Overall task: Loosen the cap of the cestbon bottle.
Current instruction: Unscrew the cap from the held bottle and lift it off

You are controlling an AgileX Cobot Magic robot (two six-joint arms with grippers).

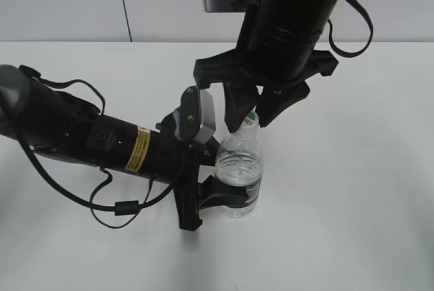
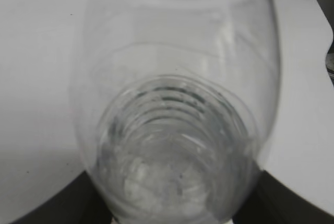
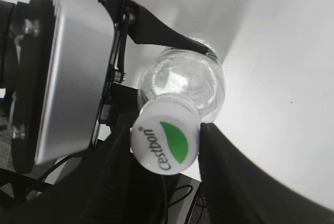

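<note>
The bottle (image 1: pixel 239 172) stands upright on the white table (image 1: pixel 352 203), just below the centre of the exterior frame. The left gripper (image 1: pixel 227 196) reaches in from the left and clamps the bottle's lower body at the green label. From above, the right gripper (image 1: pixel 247 121) comes down over the cap (image 3: pixel 166 140); in the right wrist view its fingers (image 3: pixel 229 177) press the cap from both sides.
</note>
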